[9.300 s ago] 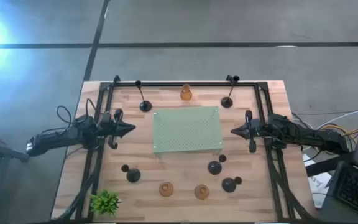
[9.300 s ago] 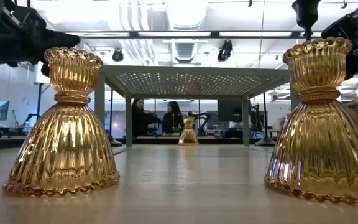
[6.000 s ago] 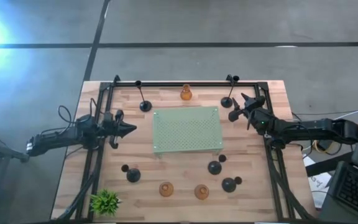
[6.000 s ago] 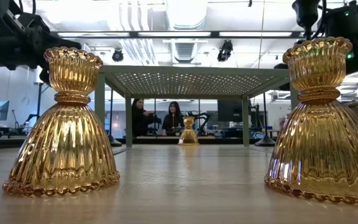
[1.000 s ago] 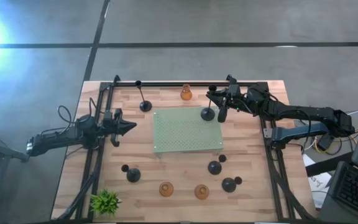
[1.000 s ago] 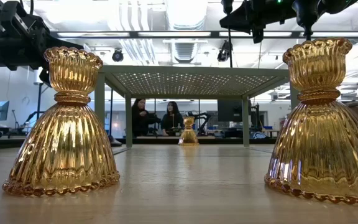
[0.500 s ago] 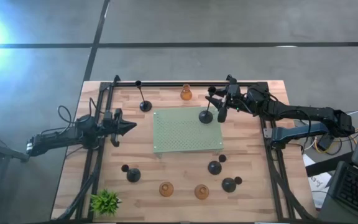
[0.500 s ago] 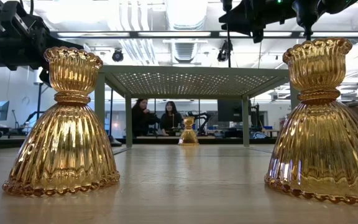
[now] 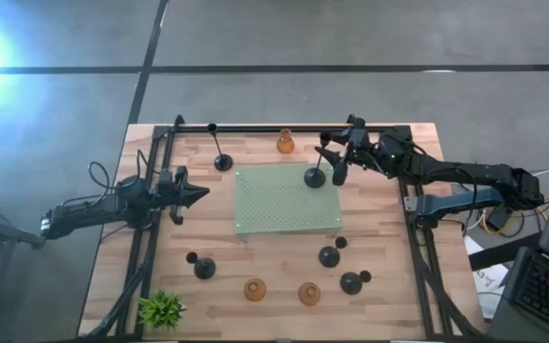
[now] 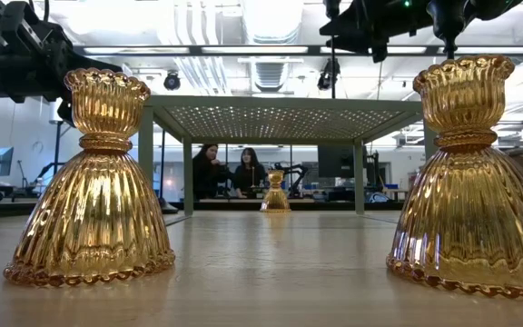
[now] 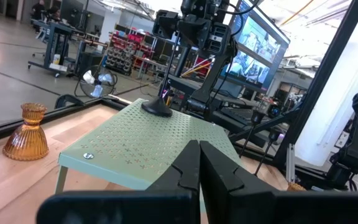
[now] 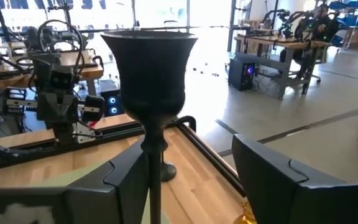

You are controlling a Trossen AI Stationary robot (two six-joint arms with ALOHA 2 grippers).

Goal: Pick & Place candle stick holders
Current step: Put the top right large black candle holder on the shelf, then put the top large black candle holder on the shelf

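One tall black candle holder [image 9: 316, 176] stands on the green rack [image 9: 284, 214] near its far right corner. The right hand [image 9: 333, 158] straddles its stem, fingers spread, no grip: release step. Next, retreat without tipping it. The left hand [image 9: 198, 196] waits closed.

Holders [image 9: 329, 255] on wooden table [image 9: 417, 152]

Right gripper [image 9: 330, 161] fingers spread; left gripper [image 9: 201, 195] closed, waiting.

Robotics lab: workbenches [image 12: 272, 43], monitors [image 11: 263, 43] (open industrial ceiling).
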